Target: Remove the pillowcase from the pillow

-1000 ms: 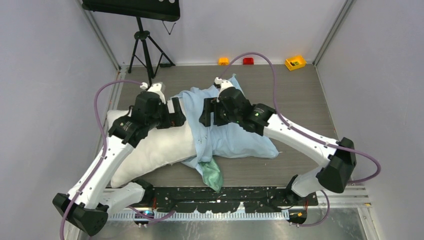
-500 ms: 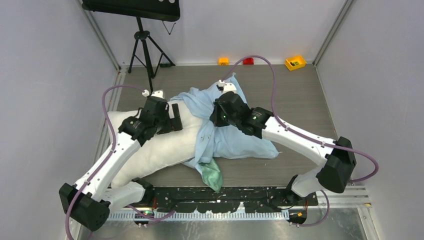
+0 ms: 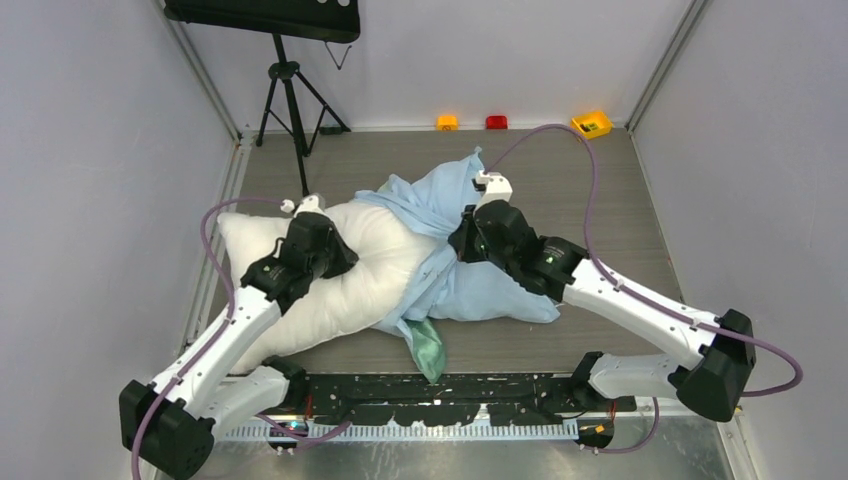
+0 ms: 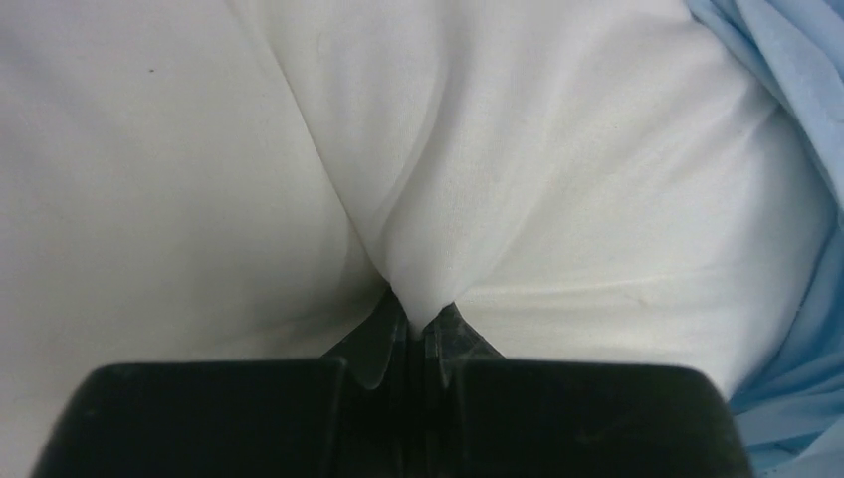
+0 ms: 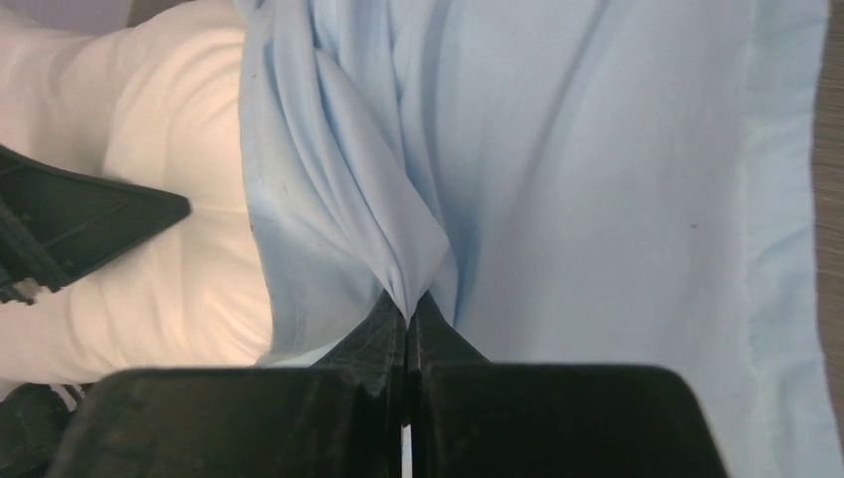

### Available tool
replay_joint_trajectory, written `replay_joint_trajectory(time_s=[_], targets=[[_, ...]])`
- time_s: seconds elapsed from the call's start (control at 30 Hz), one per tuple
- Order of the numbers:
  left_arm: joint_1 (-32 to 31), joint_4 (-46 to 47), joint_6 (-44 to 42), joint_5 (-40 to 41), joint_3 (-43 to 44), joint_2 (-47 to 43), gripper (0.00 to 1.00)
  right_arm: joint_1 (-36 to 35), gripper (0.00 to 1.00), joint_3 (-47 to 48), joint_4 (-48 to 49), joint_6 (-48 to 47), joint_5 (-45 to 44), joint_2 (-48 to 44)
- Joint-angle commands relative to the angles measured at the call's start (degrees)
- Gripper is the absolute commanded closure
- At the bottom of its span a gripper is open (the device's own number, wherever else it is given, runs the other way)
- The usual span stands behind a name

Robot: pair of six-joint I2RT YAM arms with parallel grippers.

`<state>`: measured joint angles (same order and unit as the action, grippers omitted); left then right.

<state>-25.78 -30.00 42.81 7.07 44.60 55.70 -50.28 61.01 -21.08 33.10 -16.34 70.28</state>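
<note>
**Clerk:** Entry one, far left?

**Keeper:** Left jaws: pressed together on a pinched fold of the pillow (image 4: 557, 199). The white cloth runs straight into the closed tips. The pillow lies on the tabletop (image 3: 610, 200), left of centre. Most of it is bare, and its right end is tucked inside the pillowcase (image 3: 432, 195).

**Clerk:** Entry two?

**Keeper:** Pillowcase: light blue, bunched over the pillow's right end and spread out to the right. A mint-green flap (image 3: 425, 345) trails toward the near edge. Right jaws: closed on a gathered ridge of that blue cloth, just beside the covered end.

**Clerk:** Handling note for the step?

**Keeper:** I judge it mid-strip.
- The left side serves as anchor and should grip firmly without giving.
- The right side should draw off to the right, low and in line with the pillow's length, so the sack slides rather than lifting the cushion.
- The right pinch holds only a thin ridge, so a slow, steady pull guards against it slipping out.
- A fresh hold nearer the sack's closed end may be wanted.

**Clerk:** Sundries?

**Keeper:** A tripod (image 3: 290, 90) stands at the back left. Along the far edge sit an orange block (image 3: 447, 122), a red block (image 3: 496, 122) and a yellow box (image 3: 591, 124). The blocks and box are well apart from the work.

**Clerk:** Obstructions?

**Keeper:** Only the cloth itself. The folds crowded around the pillow's right end look likely to bind.
</note>
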Motion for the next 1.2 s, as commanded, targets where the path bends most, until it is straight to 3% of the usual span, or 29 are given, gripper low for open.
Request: replay_joint_trajectory(time_s=[0.0, 0.47, 0.77, 0.9, 0.97, 1.03, 1.13, 1.17], targets=[[2.53, -7.92, -2.13, 7.92, 3.24, -1.59, 1.0, 3.01, 1.0, -1.55, -2.33, -0.77, -9.21, -6.68], [8.38, -15.04, -11.53, 13.7, 14.83, -5.35, 1.0, 23.07, 1.0, -7.63, -11.57, -1.04, -11.1, -19.99], [8.69, -17.46, -11.84, 19.37, 15.67, -6.08, 1.0, 25.33, 1.0, -7.04, -15.36, 1.64, -25.09, -22.74], [8.68, -17.32, -12.79, 20.72, 15.63, -6.57, 1.0, 25.52, 1.0, -6.97, -15.39, 0.31, -25.47, -22.99], [8.71, -17.49, -12.59, 21.18, 15.62, -6.69, 1.0, 25.51, 1.0, -7.01, -14.47, -2.57, -21.33, -22.91], [8.66, -16.7, -11.53, 18.48, 14.99, -7.11, 1.0, 25.5, 0.89, -6.54, -13.24, -8.38, -10.22, -22.46], [8.67, -12.22, -8.36, 7.93, 12.12, -7.67, 1.0, 25.51, 0.48, -4.87, -13.52, -12.1, 8.91, -20.33], [8.71, -10.26, -6.95, 5.62, 10.85, -7.83, 1.0, 25.54, 0.43, -4.0, -14.18, -12.25, 11.6, -19.43]])
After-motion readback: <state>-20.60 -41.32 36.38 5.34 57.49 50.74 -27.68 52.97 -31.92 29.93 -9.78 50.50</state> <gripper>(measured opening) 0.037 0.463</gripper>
